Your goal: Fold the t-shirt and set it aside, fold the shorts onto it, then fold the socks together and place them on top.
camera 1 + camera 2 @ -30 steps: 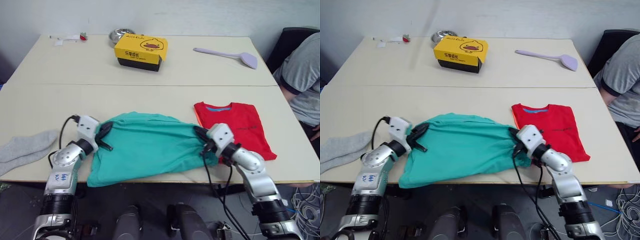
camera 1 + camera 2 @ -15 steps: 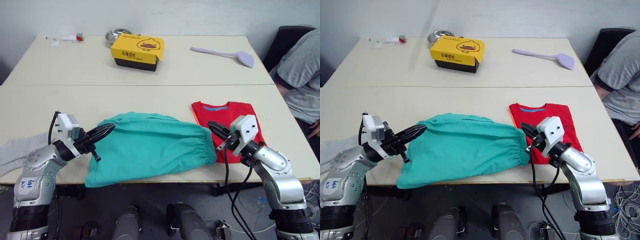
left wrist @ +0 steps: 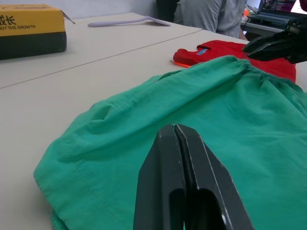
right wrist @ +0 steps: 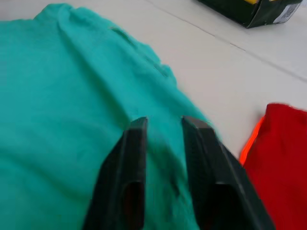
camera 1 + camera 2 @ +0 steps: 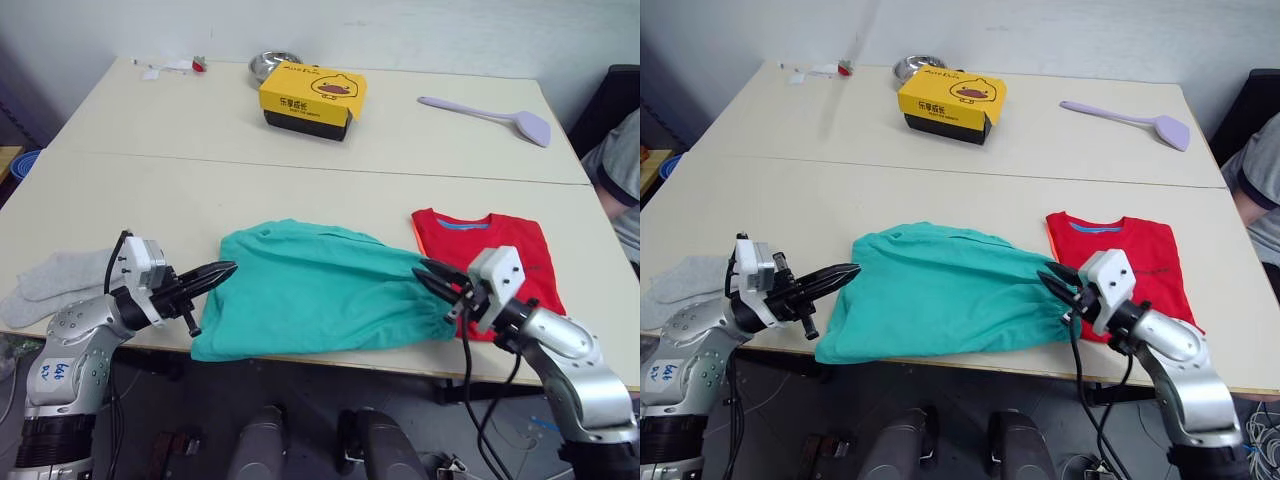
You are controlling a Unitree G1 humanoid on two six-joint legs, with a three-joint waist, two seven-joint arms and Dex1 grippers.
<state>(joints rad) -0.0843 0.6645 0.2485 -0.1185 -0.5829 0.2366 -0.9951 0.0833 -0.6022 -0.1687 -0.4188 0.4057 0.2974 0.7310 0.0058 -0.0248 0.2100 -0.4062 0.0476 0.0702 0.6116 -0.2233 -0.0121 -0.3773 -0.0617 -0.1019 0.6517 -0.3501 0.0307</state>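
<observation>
While my left gripper [image 5: 222, 270] sits pinched together and empty at the shorts [image 5: 320, 300], my right gripper [image 4: 165, 127] hovers parted over the waistband; a shallow bite risks snagging one layer only; dragging could ruck the t-shirt [image 5: 490, 255].

**Hidden and cut-off parts**

The right gripper [image 5: 428, 279] covers the near left corner of the t-shirt [image 5: 495, 245]. The socks [image 5: 55, 281] run out of the right eye view's left edge. A seated person [image 5: 622, 175] is cut by the right edge. Small items [image 5: 172, 67] at the tabletop's far corner are too small to identify.
</observation>
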